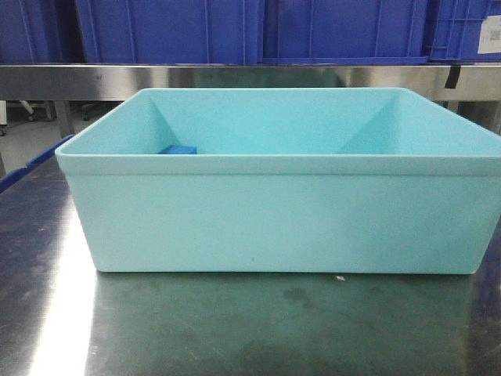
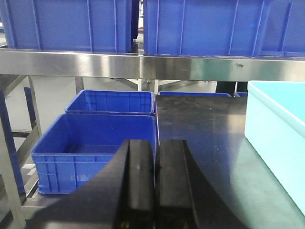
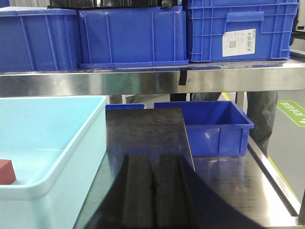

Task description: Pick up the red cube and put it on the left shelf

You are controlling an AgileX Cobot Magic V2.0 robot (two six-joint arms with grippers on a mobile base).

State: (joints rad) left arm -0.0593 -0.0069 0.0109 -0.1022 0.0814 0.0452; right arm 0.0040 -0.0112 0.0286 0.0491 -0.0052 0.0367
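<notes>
One red cube (image 3: 6, 171), one blue block (image 1: 178, 149), one turquoise tub (image 1: 274, 219)

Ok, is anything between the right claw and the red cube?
Yes. The cube lies inside the tub, and the right claw is outside, beside it. The tub's wall stands between them, so the claw would likely have to go over the rim and down.
</notes>
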